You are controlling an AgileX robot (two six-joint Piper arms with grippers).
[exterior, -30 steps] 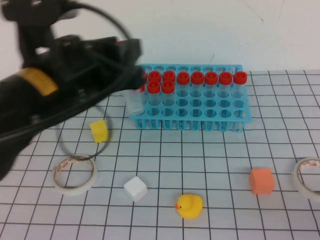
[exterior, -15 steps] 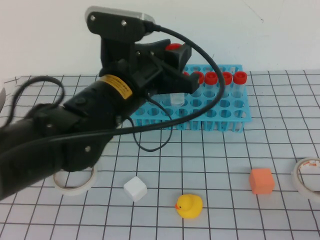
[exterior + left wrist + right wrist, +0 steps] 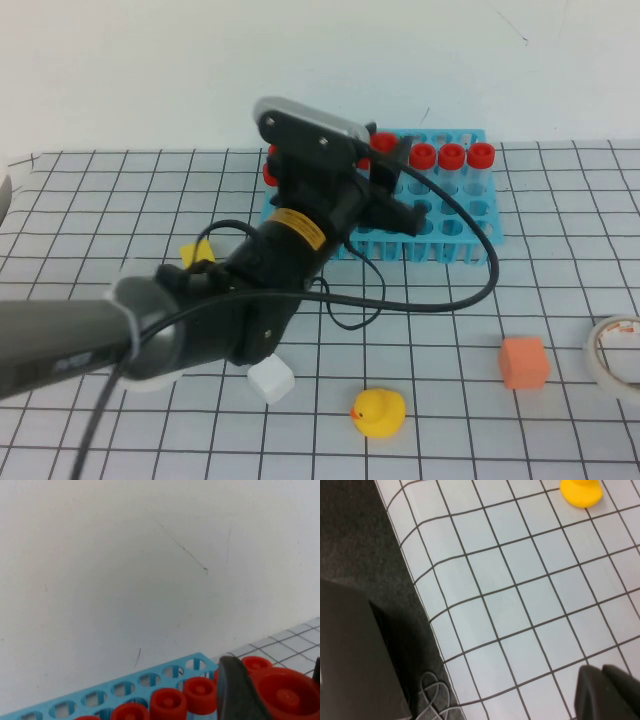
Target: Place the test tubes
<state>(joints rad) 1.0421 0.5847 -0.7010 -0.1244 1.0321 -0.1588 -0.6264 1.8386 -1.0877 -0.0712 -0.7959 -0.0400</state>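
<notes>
The grid mat (image 3: 560, 290) covers the table. At its far edge stands the blue rack (image 3: 470, 240), with racked tubes (image 3: 452, 155) in the back row. The left gripper (image 3: 393, 190) is above the rack's middle, pinching a red-capped test tube (image 3: 287, 697) over the holes. The right gripper (image 3: 607, 687) is low near the mat's edge, fingers pressed together.

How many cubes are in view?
3: yellow cube left, white cube left of duck, orange cube right; arm may hide more. Left gripper holds tube at rack; right gripper over mat.
</notes>
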